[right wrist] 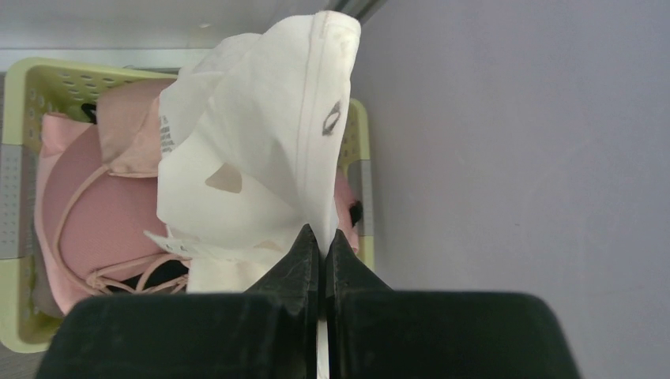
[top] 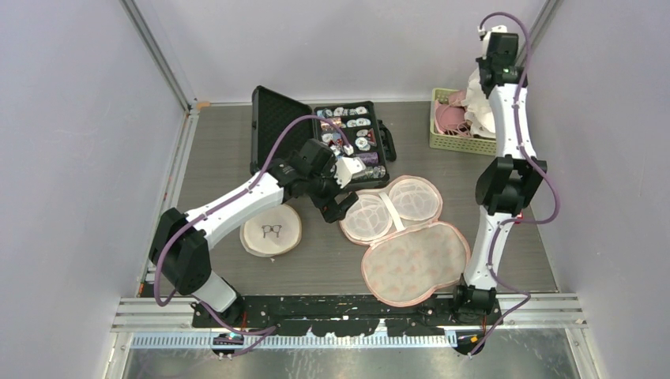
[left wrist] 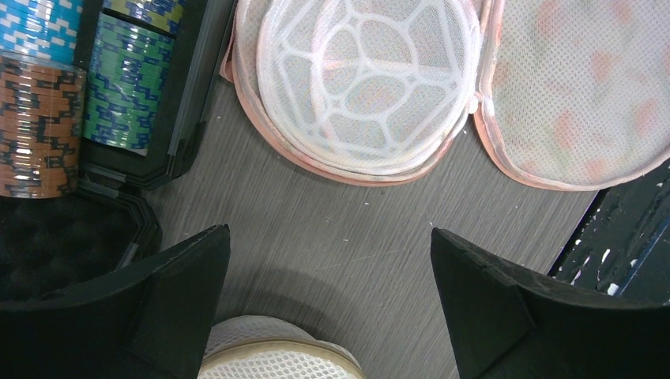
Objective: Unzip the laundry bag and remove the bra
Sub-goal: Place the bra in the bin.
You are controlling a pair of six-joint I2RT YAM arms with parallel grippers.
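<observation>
Plainly, the right claw (right wrist: 322, 237) is clamped tight on a white printed cloth, which hangs over the yellow basket (right wrist: 16, 197) of pink garments at the desk's (top: 229, 142) far right corner. The bag (top: 403, 237) lies unzipped and spread open on the desk. The left claw (left wrist: 330, 233) hangs spread wide near the bag's mesh cup, holding nothing.

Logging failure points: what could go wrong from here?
The right end effector pinches only a thin edge of the white printed cloth above the yellow-green plastic basket; it might slip and miss. The open left end effector hangs low beside the black poker-chip case and could bump it.
</observation>
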